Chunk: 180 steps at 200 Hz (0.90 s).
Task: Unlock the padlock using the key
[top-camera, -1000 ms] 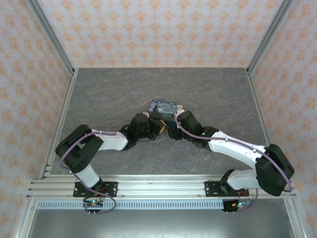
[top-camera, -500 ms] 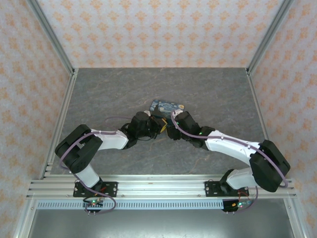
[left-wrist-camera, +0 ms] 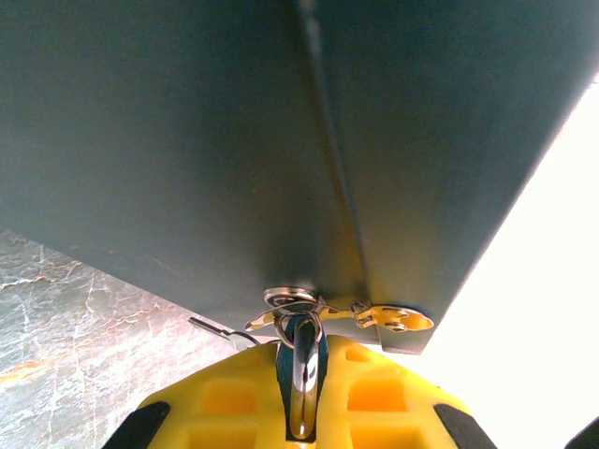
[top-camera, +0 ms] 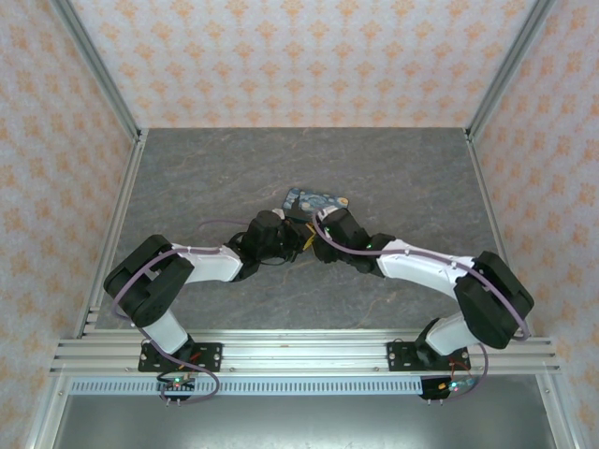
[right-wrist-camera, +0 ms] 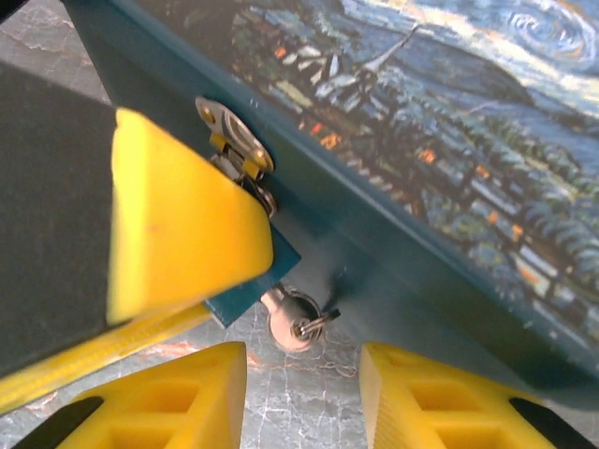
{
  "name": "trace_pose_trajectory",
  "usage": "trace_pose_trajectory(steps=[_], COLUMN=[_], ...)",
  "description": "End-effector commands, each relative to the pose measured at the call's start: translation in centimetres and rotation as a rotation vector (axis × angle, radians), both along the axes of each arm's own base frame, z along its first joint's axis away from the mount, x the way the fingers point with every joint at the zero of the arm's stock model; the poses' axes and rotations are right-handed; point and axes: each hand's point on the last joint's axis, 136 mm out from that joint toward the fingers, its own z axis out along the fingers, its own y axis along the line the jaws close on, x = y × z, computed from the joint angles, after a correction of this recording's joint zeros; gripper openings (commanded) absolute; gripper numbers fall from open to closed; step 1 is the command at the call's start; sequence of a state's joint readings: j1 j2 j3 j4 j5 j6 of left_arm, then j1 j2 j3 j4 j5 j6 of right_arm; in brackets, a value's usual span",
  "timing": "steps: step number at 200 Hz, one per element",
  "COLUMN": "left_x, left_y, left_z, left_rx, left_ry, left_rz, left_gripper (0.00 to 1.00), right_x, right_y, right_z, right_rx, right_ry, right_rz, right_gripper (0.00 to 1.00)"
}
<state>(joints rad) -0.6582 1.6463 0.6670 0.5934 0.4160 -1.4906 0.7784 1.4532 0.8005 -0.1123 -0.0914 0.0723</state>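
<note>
My left gripper [left-wrist-camera: 301,354] is shut on the teal padlock [left-wrist-camera: 284,360], whose metal shackle [left-wrist-camera: 301,383] runs up through the hasp ring [left-wrist-camera: 290,299] on the box. In the right wrist view the padlock's corner [right-wrist-camera: 260,281] pokes out below the left gripper's yellow finger [right-wrist-camera: 178,220]. The key [right-wrist-camera: 292,323], its round silvery head carrying a small ring, sticks out below the padlock's bottom edge. My right gripper [right-wrist-camera: 304,365] is open, its fingertips [right-wrist-camera: 211,393] to either side of the key head and just short of it. From above, both grippers [top-camera: 305,239] meet in front of the box.
The box [top-camera: 316,199] with the starry-night print lies mid-table, its dark teal front wall [right-wrist-camera: 393,253] right behind the key. A metal hasp [right-wrist-camera: 229,136] is fixed on that wall. Grey marbled tabletop [top-camera: 206,178] lies all around, with framed walls at the edges.
My right arm has swung left and its gripper has moved closer to the padlock and the left gripper. The left arm and the box have not moved.
</note>
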Motion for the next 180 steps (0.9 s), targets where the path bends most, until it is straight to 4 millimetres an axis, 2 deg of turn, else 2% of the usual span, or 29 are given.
trace_pose_trajectory(steps=[1, 64, 82, 111, 121, 136, 143, 180], left_x=[0.5, 0.2, 0.2, 0.0, 0.0, 0.0, 0.0, -0.3], left_y=[-0.7, -0.8, -0.8, -1.0, -1.0, -0.8, -0.6, -0.1], left_z=[2.6, 2.3, 2.2, 1.7, 1.6, 1.2, 1.0, -1.0], left_rx=[-0.044, -0.045, -0.046, -0.040, -0.038, -0.030, -0.024, 0.033], left_ry=[-0.062, -0.055, -0.053, -0.045, -0.042, -0.036, -0.034, -0.013], left_rz=[-0.027, -0.037, -0.038, -0.043, -0.041, -0.032, -0.027, -0.025], left_gripper=[0.00, 0.00, 0.00, 0.00, 0.00, 0.00, 0.00, 0.00], right_x=[1.1, 2.2, 2.4, 2.4, 2.2, 1.4, 0.9, -1.2], right_y=[0.2, 0.3, 0.6, 1.2, 1.2, 1.4, 1.3, -0.4], right_z=[0.8, 0.6, 1.1, 1.9, 2.1, 2.1, 2.1, 2.6], right_rx=[-0.031, -0.061, -0.031, 0.040, 0.053, 0.089, 0.108, 0.272], right_ry=[-0.043, -0.058, -0.057, -0.039, -0.031, -0.002, 0.012, 0.067], right_rz=[-0.007, -0.025, -0.027, -0.018, -0.014, 0.003, 0.004, -0.083], right_gripper=[0.35, 0.21, 0.14, 0.09, 0.14, 0.38, 0.45, 0.55])
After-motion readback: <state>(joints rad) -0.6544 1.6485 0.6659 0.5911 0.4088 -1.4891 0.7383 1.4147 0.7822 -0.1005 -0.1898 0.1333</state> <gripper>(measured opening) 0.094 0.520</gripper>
